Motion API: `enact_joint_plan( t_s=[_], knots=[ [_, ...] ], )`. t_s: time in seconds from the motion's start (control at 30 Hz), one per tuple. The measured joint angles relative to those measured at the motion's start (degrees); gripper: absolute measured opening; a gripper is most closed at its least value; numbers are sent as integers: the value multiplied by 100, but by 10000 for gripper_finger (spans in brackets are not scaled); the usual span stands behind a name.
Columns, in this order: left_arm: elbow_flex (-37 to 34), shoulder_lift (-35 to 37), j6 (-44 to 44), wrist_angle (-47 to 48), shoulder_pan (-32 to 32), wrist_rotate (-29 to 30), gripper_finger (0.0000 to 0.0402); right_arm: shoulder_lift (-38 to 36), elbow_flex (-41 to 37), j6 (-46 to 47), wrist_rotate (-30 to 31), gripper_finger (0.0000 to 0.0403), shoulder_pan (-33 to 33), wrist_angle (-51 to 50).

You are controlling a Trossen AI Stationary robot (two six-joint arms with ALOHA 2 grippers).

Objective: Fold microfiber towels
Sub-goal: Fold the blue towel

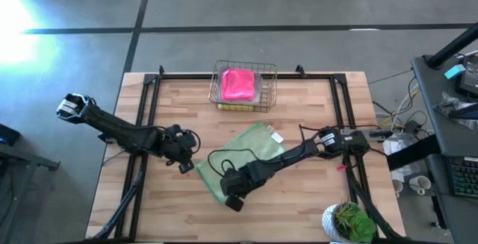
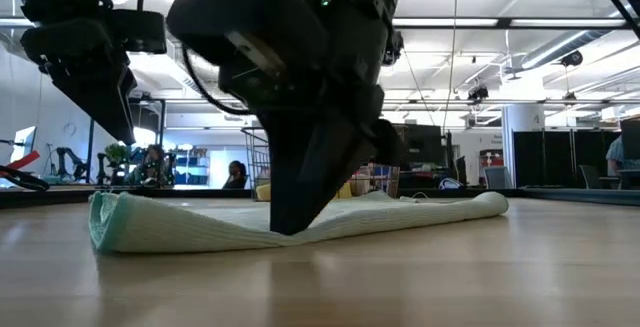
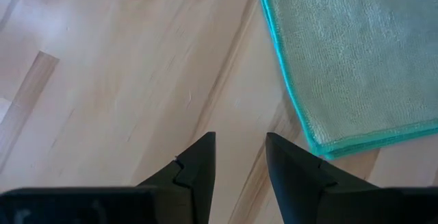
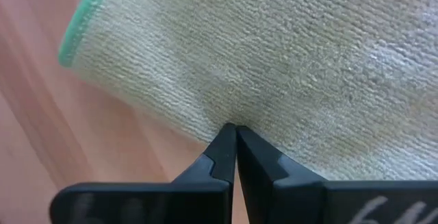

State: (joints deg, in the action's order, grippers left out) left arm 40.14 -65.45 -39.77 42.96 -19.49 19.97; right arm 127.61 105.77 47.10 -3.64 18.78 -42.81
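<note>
**Right hand pinned on the sage towel, left hand waiting off its corner**

The pale sage towel (image 1: 243,158) lies mid-table, already doubled over, its long axis running on a diagonal from the near-left of the table up toward the basket (image 1: 244,87) at the far edge. The right hand (image 1: 231,195) sits at the towel's near-left end, fingers pressed together, tips down on the cloth right at its near edge; the right wrist view shows the two fingers (image 4: 219,157) closed with no gap, nosed into the pile just inside the edge. Whether any cloth is pinched between them, I cannot tell; it reads more like pressing than gripping.

The left hand (image 1: 184,160) hovers just beside the towel's left edge, not touching, fingers (image 3: 195,166) apart and empty over bare table (image 3: 102,80). From it the towel lies to the right, and the teal-hemmed corner (image 3: 321,148) is just ahead of its tips. So the right hand is the one on the cloth, the left the nearer to that free left corner.

My read: no fold comes next; the right hand is dragging the towel round to lie straight along the table while the left hand stays still.

The pink towel (image 1: 237,84) sits folded in the basket, with a sliver of yellow beneath it. A small white tag (image 1: 277,136) shows at the sage towel's far end; nothing on it can be read, and no other brand or writing shows
</note>
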Motion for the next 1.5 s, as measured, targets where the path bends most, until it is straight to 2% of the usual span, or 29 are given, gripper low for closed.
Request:
enact_joint_plan(
  t_s=[0.17, 0.33, 0.6, 0.73, 0.87, 1.07, 1.3, 1.5],
  knots=[
    [0, 0, 14, 4, 0, -1, 114, -37, -181, 150, -368, 9, 118, -239],
    [0, 0, 44, 0, 0, 0, 114, -75, -185, -120, -739, 9, 341, -762],
    [0, 0, 327, -13, 0, -135, 114, -158, -212, -668, -872, 9, 651, -2537],
    [0, 2, 434, -48, 0, -169, 114, -162, -228, -825, -474, 9, 700, -3201],
    [0, 2, 442, -48, 0, -175, 114, -173, -345, -870, -25, 8, 687, -3379],
    [0, 2, 453, -46, 0, -181, 114, -303, -415, -1068, 108, 8, 751, -3339],
    [4, 2, 759, -46, 0, -236, 114, -971, -492, -919, 450, 8, 905, -3217],
    [48, 2, 748, -29, 2, -306, 135, -1914, -1111, -392, 1081, 8, 1079, -2664]
  ],
)
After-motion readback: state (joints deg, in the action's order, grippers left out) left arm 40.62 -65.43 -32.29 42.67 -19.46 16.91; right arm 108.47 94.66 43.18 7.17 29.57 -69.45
